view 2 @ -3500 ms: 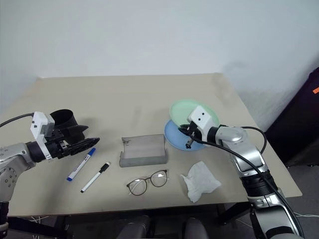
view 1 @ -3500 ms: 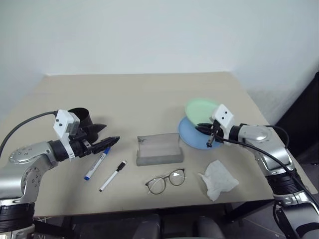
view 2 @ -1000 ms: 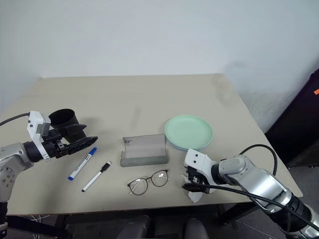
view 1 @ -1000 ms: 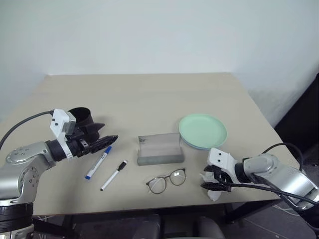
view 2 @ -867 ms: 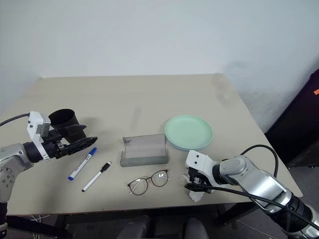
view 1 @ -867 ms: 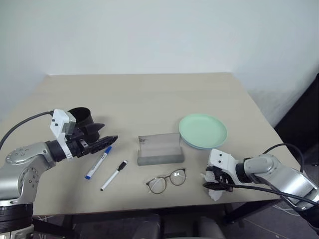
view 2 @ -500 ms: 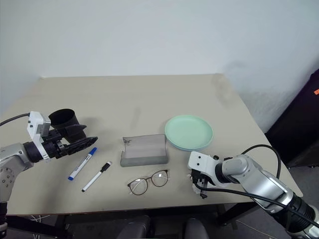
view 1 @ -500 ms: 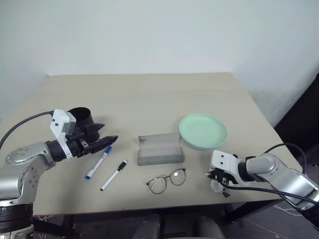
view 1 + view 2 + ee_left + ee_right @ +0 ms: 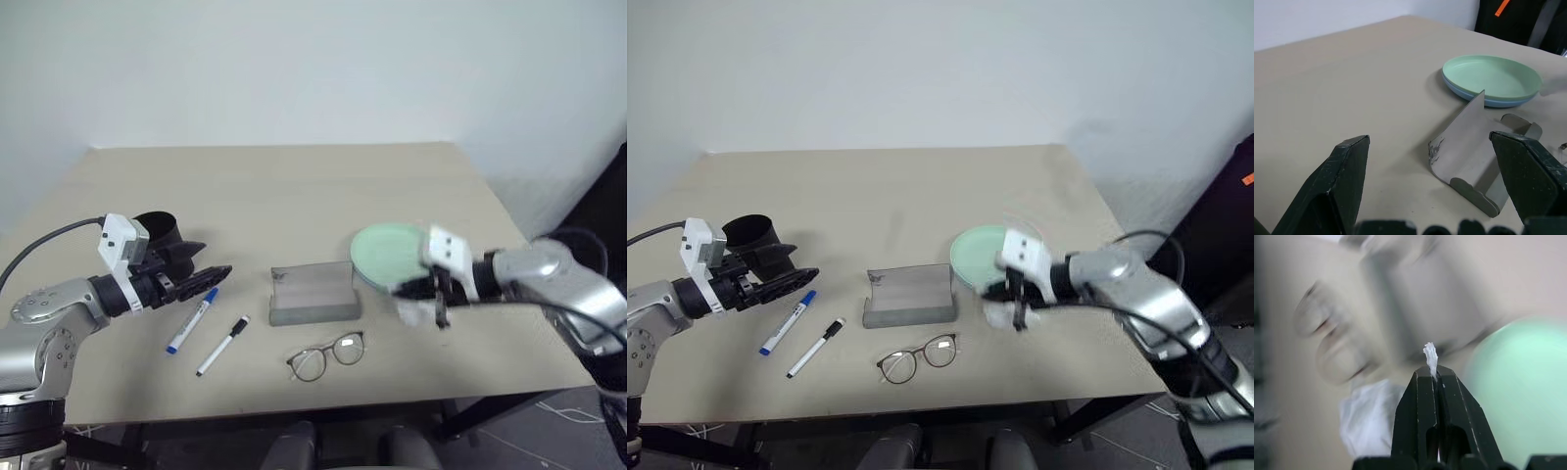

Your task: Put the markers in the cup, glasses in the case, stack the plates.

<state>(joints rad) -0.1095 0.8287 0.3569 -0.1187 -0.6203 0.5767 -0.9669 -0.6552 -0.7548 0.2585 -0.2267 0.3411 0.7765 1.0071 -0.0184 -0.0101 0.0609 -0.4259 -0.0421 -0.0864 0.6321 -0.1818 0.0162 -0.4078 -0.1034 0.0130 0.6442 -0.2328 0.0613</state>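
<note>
Two plates sit stacked, the pale green plate (image 9: 384,255) on the light blue plate (image 9: 1484,101), beside the open case (image 9: 313,294). Glasses (image 9: 326,354) lie in front of the case; the blue-capped marker (image 9: 192,320) and black-capped marker (image 9: 222,345) lie near the black cup (image 9: 157,231). Right hand (image 9: 438,299) pinches the white tissue (image 9: 1365,413) above the bench (image 9: 284,186). Left hand (image 9: 201,279) is spread wide, empty.

No text, label, brand or number can be read on anything here
</note>
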